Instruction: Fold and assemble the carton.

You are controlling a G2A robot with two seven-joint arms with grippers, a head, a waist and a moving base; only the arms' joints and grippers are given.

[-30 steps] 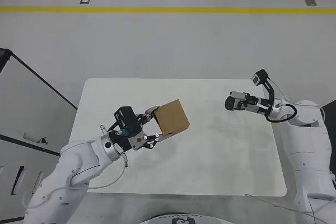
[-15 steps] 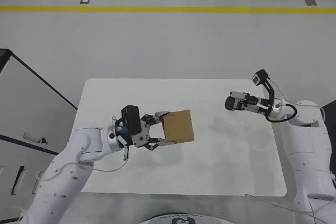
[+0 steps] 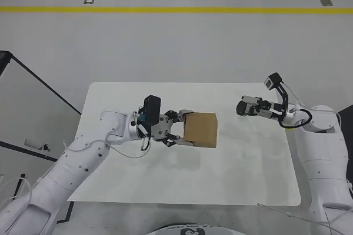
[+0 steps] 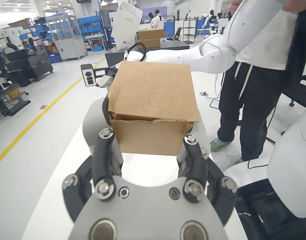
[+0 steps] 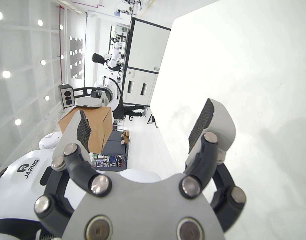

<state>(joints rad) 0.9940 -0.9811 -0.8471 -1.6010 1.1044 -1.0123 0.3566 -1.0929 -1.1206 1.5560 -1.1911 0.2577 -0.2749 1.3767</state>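
Observation:
A brown cardboard carton [image 3: 201,129] with its flaps folded shut is held over the middle of the white table [image 3: 253,170]. My left gripper [image 3: 179,126] is shut on the carton's left end. In the left wrist view its two black fingers [image 4: 105,138] clamp the near end of the carton [image 4: 153,96], whose top flap has a ragged edge. My right gripper [image 3: 242,108] hangs open over the table's right part, apart from the carton. In the right wrist view the right gripper [image 5: 145,123] holds nothing, and the carton [image 5: 100,126] shows far off behind one finger.
A dark-framed cabinet [image 3: 23,106] stands just left of the table. A yellow line [image 3: 176,9] runs across the floor behind it. Bare table surface lies in front of and to the right of the carton.
My left arm has carried the carton to the right and slightly back, turning it square to the table. The right arm has not moved.

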